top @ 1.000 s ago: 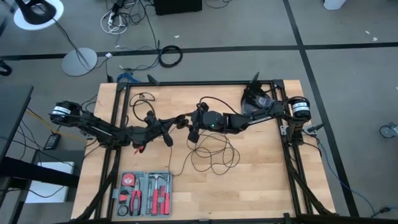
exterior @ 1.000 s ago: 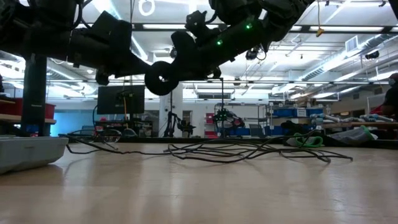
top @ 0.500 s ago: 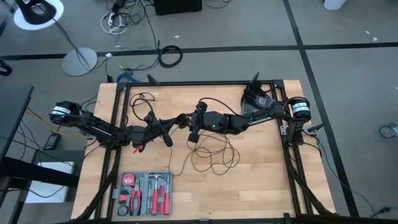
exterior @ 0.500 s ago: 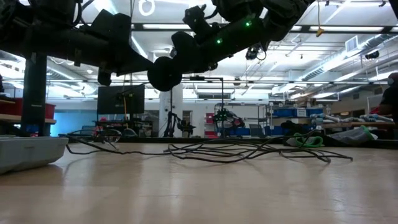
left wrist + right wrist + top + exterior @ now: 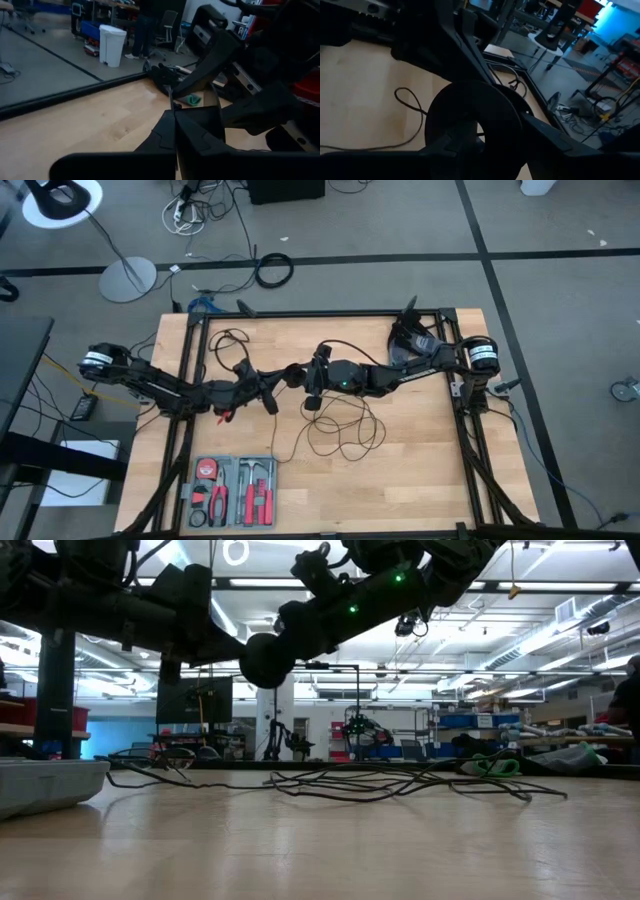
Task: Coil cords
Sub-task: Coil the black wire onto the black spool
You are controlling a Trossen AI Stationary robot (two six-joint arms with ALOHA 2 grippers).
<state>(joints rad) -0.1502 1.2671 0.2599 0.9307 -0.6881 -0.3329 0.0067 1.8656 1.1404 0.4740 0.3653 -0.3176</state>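
Red-handled tools (image 5: 258, 502) fill the tray (image 5: 190, 493); right gripper (image 5: 308, 386) clamps the puck (image 5: 263, 659).

In the high view the cord (image 5: 340, 430) is too thin to follow where it passes under the two arms, and the puck (image 5: 470, 125) is a dark round shape there between the grippers. The left gripper (image 5: 175, 135) is seen only as dark shapes close to its camera, so its grip cannot be told. The low view cuts both arms off at its top edge.

Thin black cord (image 5: 340, 435) on pale wood-grain table (image 5: 420, 470) (red-handled tools (image 5: 258, 503)).
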